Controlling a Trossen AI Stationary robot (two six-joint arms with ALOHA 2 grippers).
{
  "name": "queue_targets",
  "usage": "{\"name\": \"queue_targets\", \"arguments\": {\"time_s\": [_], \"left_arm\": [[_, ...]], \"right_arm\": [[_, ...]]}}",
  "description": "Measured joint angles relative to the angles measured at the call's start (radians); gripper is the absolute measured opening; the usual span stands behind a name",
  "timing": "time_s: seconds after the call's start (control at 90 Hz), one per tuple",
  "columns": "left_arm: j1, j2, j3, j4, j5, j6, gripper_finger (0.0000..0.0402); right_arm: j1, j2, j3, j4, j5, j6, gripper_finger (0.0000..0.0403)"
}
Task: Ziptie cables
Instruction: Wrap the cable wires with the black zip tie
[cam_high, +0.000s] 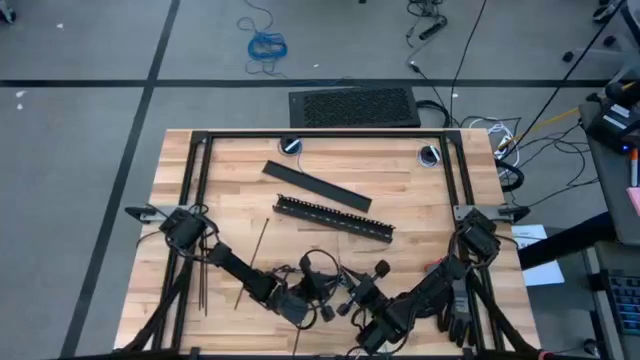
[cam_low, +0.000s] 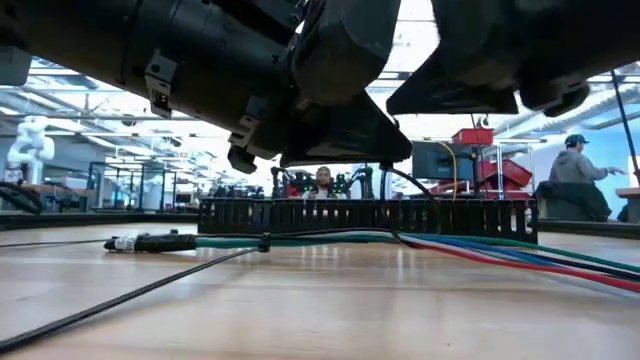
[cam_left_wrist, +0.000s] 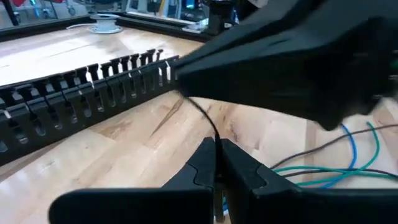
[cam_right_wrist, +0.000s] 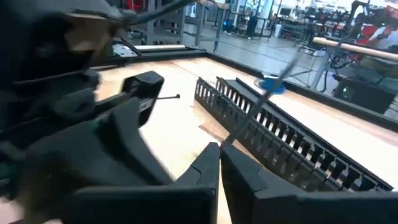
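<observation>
1. No brand, label or writing can be read on any item in these views.
2. The left gripper (cam_high: 300, 300) is low over the near middle of the worktop (cam_high: 400, 200). In its wrist view its fingers (cam_left_wrist: 205, 163) are pressed together on a thin black ziptie (cam_left_wrist: 202, 115) that rises between them.
3. The right gripper (cam_high: 345, 300) sits just beside the left one, the two almost meeting. Its fingers (cam_right_wrist: 208, 171) are likewise closed, with a thin dark strip running up from between the tips; it looks like the same ziptie, though I cannot tell for sure.
4. The cables (cam_low: 330, 240) lie flat on the worktop under both grippers, in front of the slotted bar (cam_high: 333, 217). Green, blue, pale and red strands fan out toward one side in the low view, and a black band sits around them at one point.
5. A flat black bar (cam_high: 316, 186) lies behind the slotted bar, well apart from the grippers.
6. Spare zipties (cam_high: 203, 283) lie near the left edge, with another (cam_high: 252, 262) slanted beside the left arm.
7. Open wood remains at the far corners and along the right edge; the near middle is crowded by both arms.
8. A black frame (cam_high: 320, 135) borders the far side of the worktop.
9. A person (cam_low: 578, 165) sits in the room beyond.
</observation>
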Motion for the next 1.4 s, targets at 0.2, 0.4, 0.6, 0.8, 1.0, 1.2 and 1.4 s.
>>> {"name": "queue_targets", "arguments": {"time_s": [0.2, 0.4, 0.6, 0.8, 1.0, 1.2, 1.4], "left_arm": [[0.0, 0.0, 0.0, -0.008, -0.003, -0.002, 0.0017], [0.001, 0.0, 0.0, -0.01, -0.009, -0.002, 0.0017], [0.001, 0.0, 0.0, -0.019, -0.011, -0.002, 0.0017], [0.002, 0.0, 0.0, -0.019, -0.011, -0.002, 0.0017], [0.002, 0.0, 0.0, -0.019, -0.012, -0.003, 0.0017], [0.002, 0.0, 0.0, -0.018, -0.012, -0.003, 0.0017], [0.002, 0.0, 0.0, -0.018, -0.014, -0.003, 0.0017]], "right_arm": [[-0.004, 0.0, 0.0, -0.002, -0.034, -0.008, 0.0], [-0.003, 0.0, 0.0, -0.002, -0.03, 0.012, 0.0], [0.038, -0.001, 0.0, -0.026, -0.027, 0.058, 0.0006], [0.067, -0.001, 0.0, -0.055, -0.027, 0.139, 0.0075], [0.071, -0.001, 0.0, -0.054, -0.029, 0.165, 0.0176], [0.042, -0.001, 0.0, -0.049, -0.03, 0.158, 0.0181], [0.028, -0.001, 0.0, -0.036, -0.052, 0.14, 0.0132]]}}
